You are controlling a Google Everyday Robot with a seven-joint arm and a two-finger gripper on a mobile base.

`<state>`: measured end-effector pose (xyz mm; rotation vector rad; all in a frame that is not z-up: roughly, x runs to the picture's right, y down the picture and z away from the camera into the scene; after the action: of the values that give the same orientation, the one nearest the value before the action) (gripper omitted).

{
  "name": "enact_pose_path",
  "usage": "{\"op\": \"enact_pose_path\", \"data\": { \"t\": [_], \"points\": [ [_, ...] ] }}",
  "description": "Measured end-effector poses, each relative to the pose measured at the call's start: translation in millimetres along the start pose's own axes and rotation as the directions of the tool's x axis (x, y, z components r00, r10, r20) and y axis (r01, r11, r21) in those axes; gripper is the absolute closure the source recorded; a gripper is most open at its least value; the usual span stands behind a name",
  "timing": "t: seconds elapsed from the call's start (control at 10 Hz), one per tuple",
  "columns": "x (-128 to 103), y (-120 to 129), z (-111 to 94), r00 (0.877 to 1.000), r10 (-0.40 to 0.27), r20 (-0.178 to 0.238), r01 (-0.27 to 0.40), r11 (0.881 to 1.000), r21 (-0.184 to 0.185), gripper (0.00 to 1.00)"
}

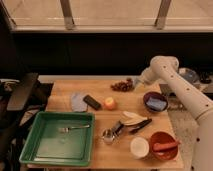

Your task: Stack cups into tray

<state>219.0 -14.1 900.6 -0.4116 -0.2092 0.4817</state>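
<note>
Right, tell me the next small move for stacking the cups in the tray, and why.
Probably bring the open gripper forward and down toward the small round white plastic cup. The gripper hangs empty by the dark red cluster at the wooden table's far side, while that cup stands near the front beside the red bowl, outside the large green rectangular plastic tray.

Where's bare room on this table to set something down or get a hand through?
The tray floor is bare around the fork. Bare wood between the orange item and purple bowl, and at the front edge between tray and white cup. Crowded: utensils, white cup, red bowl. The gripper hovers at the back by the dark red cluster.
</note>
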Motion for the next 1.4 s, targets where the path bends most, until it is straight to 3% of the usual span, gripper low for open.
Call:
{"op": "enact_pose_path", "data": {
  "t": [0.5, 1.1, 1.4],
  "points": [
    [1.0, -8.2, 16.5, 1.0, 0.004, -0.009, -0.005, 1.0, -0.009, 0.37],
    [19.2, -16.7, 35.7, 0.999, 0.049, -0.024, -0.049, 0.999, -0.01, 0.37],
    [23.1, -15.7, 48.6, 0.997, 0.077, -0.016, -0.077, 0.996, -0.033, 0.37]
  ]
}}
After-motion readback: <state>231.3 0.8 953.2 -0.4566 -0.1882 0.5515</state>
